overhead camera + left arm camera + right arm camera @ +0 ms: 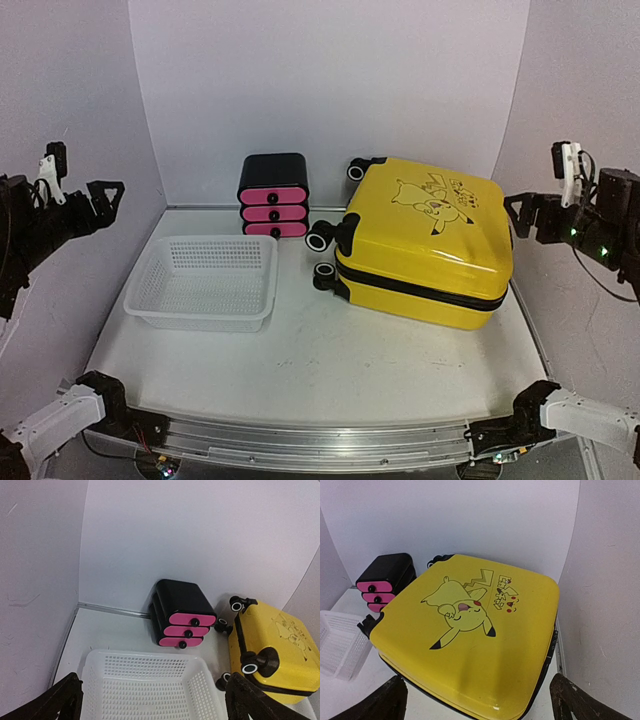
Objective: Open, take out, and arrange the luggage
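Note:
The luggage (425, 240) is a yellow hard-shell suitcase lying flat and closed at the back right of the table, cartoon lid up, black zipper band round its side, black wheels facing left. It also shows in the left wrist view (280, 650) and fills the right wrist view (470, 645). My left gripper (108, 200) is open and empty, held high at the far left, above the basket in its own view (155, 705). My right gripper (517, 215) is open and empty, held high to the right of the suitcase, above its near edge (480, 705).
A white mesh basket (200, 318) stands on the left of the table (330, 370); it also shows in the wrist views (145, 655) (340, 645). A black-and-pink drawer box (272, 195) (182, 605) (385, 570) stands against the back wall. Walls close in on both sides.

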`<state>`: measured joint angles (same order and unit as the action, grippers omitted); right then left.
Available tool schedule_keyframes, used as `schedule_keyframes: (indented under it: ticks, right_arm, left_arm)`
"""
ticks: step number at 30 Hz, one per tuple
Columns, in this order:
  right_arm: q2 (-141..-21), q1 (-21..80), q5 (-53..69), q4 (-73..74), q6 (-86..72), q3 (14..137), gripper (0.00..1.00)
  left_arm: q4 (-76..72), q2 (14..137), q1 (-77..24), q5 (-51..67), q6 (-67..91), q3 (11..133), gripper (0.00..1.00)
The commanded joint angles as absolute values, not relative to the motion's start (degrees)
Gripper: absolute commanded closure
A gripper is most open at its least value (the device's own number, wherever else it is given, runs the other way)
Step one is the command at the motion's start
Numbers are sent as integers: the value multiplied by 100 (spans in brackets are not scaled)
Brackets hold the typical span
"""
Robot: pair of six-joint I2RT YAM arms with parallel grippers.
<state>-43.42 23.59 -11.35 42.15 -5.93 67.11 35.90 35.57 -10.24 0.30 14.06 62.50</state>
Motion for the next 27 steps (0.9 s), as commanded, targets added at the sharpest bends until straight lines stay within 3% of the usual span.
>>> schedule_keyframes:
  ticks: [1, 11, 16, 24, 27]
  right_arm:
    - [-4956, 2313, -1874, 4347, -800, 7360, 2]
    - [-6558, 2275, -2180, 4651, -914, 8175, 2]
    - [-7401, 1394, -586, 4887, -1483, 8584, 2]
    - [-7823, 110, 1244, 4794, -2157, 8437, 2]
    - [-7796, -218, 1352, 4727, -2300, 8225, 2]
  left_arm:
    - [3032, 3902, -941, 246, 1765, 6852, 0]
    - [2957, 4703, -894, 1116, 2252, 7251, 1]
    - [2907, 5419, -972, 2265, 2697, 7183, 1]
    - [2571, 6854, -3153, 1957, 2807, 7273, 1]
    - [2195, 7602, -3947, 1881, 2946, 7478, 1]
